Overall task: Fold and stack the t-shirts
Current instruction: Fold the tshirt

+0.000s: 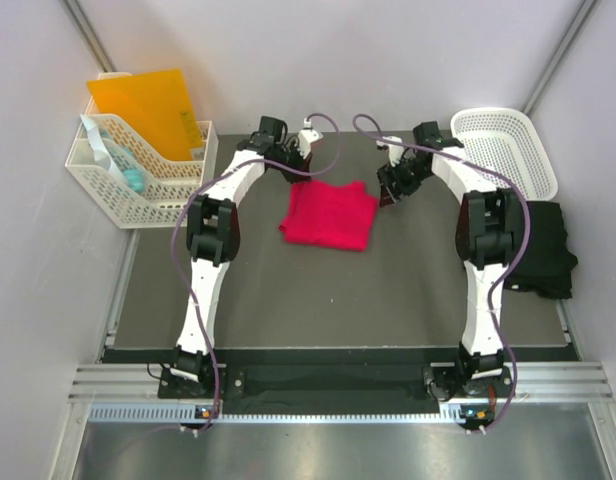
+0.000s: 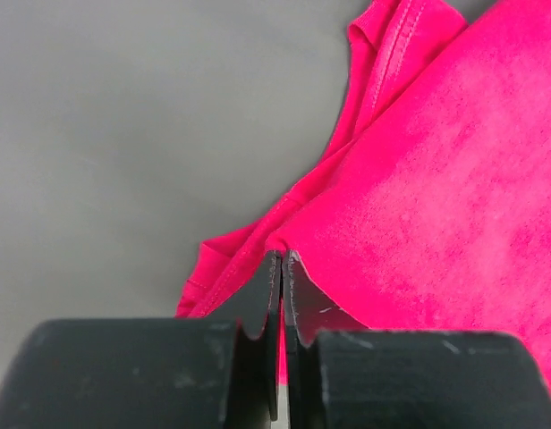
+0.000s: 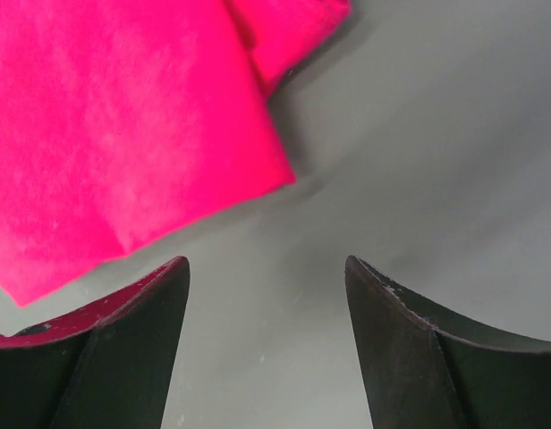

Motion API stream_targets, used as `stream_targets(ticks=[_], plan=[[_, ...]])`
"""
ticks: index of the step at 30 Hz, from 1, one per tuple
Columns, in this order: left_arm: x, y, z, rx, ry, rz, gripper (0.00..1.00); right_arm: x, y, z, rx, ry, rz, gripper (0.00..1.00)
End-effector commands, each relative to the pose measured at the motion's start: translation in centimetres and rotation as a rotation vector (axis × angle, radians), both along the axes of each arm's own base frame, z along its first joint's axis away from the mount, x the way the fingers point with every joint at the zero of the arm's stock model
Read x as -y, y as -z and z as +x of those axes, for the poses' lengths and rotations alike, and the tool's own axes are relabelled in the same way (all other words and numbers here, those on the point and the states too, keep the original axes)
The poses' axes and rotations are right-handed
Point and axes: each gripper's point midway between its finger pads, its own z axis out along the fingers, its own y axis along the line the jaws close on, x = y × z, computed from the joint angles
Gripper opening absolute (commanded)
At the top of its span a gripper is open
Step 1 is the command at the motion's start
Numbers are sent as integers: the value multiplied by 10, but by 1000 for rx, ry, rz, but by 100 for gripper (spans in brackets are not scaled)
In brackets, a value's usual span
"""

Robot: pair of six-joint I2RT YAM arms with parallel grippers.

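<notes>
Firstly, left gripper (image 2: 283, 259): we see its fingers pressed together, pinching an edge of the pinkish-red t-shirt (image 2: 419, 223).
right gripper (image 3: 267, 264): we see its fingers spread wide, holding nothing, above the grey mat (image 3: 419, 134) just beside that shirt.
pinkish-red t-shirt: folded, mid-mat, between both grippers.
black t-shirt (image 1: 543, 250): lying flat at the mat's right edge, near the white lattice basket (image 1: 503, 150).

2 white arms (image 1: 203, 290) with black joints (image 1: 210, 228) and purple cables (image 1: 174, 235).

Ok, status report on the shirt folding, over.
Left pincer shut on red shirt edge. Right pincer open, empty, beside it. Black shirt lying far right, untouched. Nothing in the way.
</notes>
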Motion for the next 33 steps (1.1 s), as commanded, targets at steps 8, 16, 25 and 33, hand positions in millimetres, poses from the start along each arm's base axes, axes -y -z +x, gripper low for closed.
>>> stream_targets(ticks=[8,16,25,33], plan=[[0,-8,-10,-22,2,-17,9,-37,-19,25,-54,-12,302,72],[-6,-15,-14,-17,-16,8,26,-39,-5,22,-123,0,361,69],[-8,-17,-11,-4,-29,18,31,-18,2,34,-107,57,330,68],[-9,-23,-4,8,-58,17,53,-21,8,33,-124,43,354,68]])
